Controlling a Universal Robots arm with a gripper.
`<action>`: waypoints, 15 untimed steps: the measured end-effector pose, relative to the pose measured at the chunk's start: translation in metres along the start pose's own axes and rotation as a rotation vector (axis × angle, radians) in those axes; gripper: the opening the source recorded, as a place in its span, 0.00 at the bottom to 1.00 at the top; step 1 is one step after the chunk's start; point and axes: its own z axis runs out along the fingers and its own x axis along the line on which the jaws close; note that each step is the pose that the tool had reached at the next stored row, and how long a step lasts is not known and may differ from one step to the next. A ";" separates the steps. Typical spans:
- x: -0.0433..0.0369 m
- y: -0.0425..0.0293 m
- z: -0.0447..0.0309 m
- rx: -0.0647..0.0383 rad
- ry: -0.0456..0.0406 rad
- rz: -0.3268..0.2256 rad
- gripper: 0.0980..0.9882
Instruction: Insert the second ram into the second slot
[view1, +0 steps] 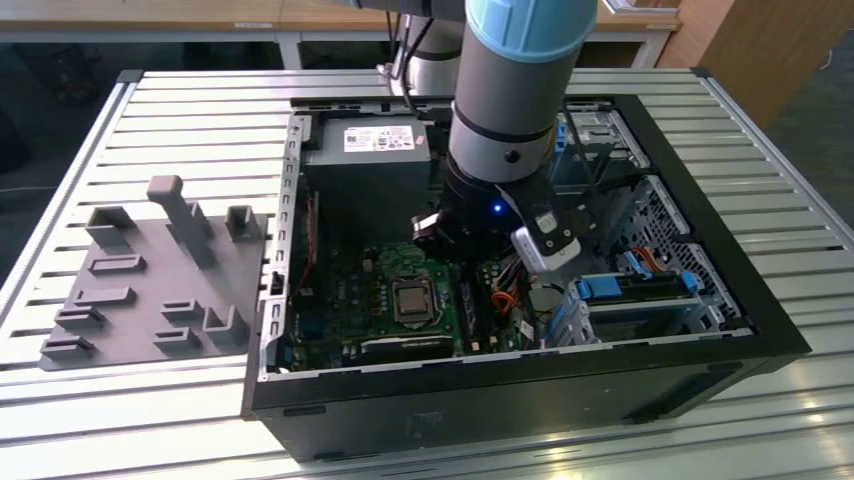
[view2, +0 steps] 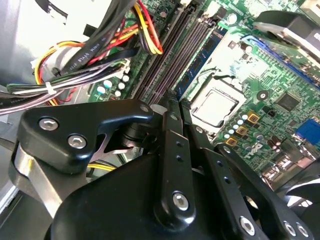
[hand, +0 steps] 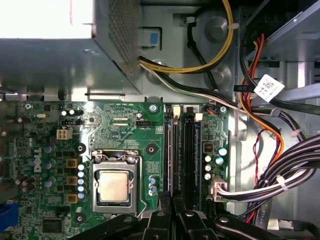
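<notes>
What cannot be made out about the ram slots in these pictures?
1. First wrist view: the pincer covers the near ends of the ram slots.
2. Exterior view: the arm hides part of the slots.

The exterior view is evenly lit, with white glare streaking the slatted metal table (view1: 747, 420) near the case front — the computer case (view1: 534, 390) interior sits in shadow under the arm. In the first wrist view, the power supply (hand: 47, 20) top blows out to pure white. In the second wrist view, the near gripper (view2: 172, 130) linkage is crisp, and the motherboard (view2: 260, 90) beyond is about as crisp.
</notes>
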 end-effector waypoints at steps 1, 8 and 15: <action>-0.0007 0.0000 0.0004 0.000 0.0000 0.000 0.04; -0.0033 0.0000 0.0059 -0.004 0.0000 0.000 0.04; -0.0035 0.0000 0.0096 -0.004 0.0004 -0.007 0.04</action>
